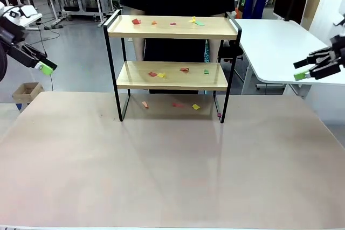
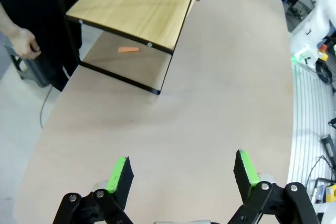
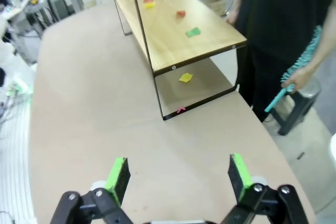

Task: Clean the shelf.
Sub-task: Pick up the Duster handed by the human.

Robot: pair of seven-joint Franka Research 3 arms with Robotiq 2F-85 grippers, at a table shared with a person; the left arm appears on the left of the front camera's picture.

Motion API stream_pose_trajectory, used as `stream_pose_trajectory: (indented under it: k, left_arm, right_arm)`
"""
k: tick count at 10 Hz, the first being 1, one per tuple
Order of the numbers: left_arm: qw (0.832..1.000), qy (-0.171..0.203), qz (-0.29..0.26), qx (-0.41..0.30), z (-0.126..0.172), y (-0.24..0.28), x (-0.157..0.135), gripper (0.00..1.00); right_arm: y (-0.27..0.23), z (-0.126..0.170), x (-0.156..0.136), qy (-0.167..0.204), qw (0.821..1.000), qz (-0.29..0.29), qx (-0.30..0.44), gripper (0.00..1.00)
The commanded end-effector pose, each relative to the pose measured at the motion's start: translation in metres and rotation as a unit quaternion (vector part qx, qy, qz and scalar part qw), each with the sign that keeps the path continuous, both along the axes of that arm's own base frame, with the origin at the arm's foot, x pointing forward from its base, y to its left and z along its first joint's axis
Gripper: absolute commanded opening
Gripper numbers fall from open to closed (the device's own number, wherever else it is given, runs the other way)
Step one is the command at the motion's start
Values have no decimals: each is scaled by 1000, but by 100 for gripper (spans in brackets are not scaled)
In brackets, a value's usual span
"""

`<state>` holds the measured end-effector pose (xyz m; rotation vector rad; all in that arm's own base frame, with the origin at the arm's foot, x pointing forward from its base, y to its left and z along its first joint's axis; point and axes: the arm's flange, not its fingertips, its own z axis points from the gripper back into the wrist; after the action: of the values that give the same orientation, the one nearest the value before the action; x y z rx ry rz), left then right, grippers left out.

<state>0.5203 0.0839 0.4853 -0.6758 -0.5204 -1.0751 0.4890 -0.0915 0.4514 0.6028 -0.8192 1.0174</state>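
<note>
The shelf (image 1: 172,76) stands at the far middle of the table, two light wooden boards in a thin black frame. Small coloured paper scraps (image 1: 168,22) lie on its top board, more on the lower board (image 1: 178,72) and on the table beneath (image 1: 175,104). My left gripper (image 1: 46,68) hangs open at the far left, well clear of the shelf (image 2: 137,10). My right gripper (image 1: 303,74) hangs open at the far right. In the wrist views both the left gripper (image 2: 182,171) and the right gripper (image 3: 178,174) are empty above the table. A person stands behind the shelf (image 3: 181,27).
The person's hand holds a teal duster (image 3: 299,66) beside a stool. Another hand (image 2: 25,43) hangs near the shelf's end. A white table (image 1: 280,47) stands at the back right, a cardboard box (image 1: 26,91) on the floor at left. The tan tabletop (image 1: 172,171) spreads before the shelf.
</note>
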Motion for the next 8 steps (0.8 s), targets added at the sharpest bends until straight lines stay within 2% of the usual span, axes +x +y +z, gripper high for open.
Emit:
stream_pose_trajectory:
  k: [1,6,7,8]
  left_arm:
    - [1000,-3,-6,1,5,-6,-5,100]
    - [1000,-3,-5,3,3,-5,1,100]
    - [999,18,-6,-45,0,9,20,100]
    - [995,24,-11,-93,-5,27,32,100]
  right_arm:
    - [6,16,-7,2,1000,-5,-6,100]
    - [5,12,-2,-3,1000,1,-16,100]
    - [-19,8,17,38,998,52,22,100]
    - [-45,0,35,21,996,58,70,100]
